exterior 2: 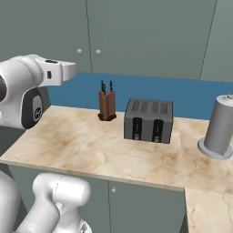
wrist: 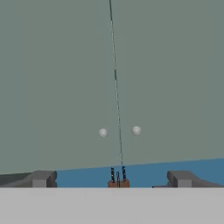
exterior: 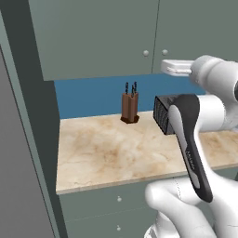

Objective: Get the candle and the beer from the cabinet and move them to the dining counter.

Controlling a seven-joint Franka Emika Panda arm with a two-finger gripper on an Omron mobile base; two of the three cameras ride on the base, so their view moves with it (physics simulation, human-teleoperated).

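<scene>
The cabinet (wrist: 65, 78) has 2 shut doors, stiff and flat. Grab a small, round, slippery knob (wrist: 136, 130). The fingers (wrist: 42, 178) are spread wide, holding nothing.

Desk (exterior 2: 82, 145): beige marble top, running along a blue back wall.
Knife block (exterior 2: 107, 105): brown, upright, dark handles up, at the rear near the wall.
Toaster (exterior 2: 149, 121): dark grey, slots up, just right of the block.
Canister (exterior 2: 219, 127): grey, cylindrical, upright on a round base, far right.
</scene>
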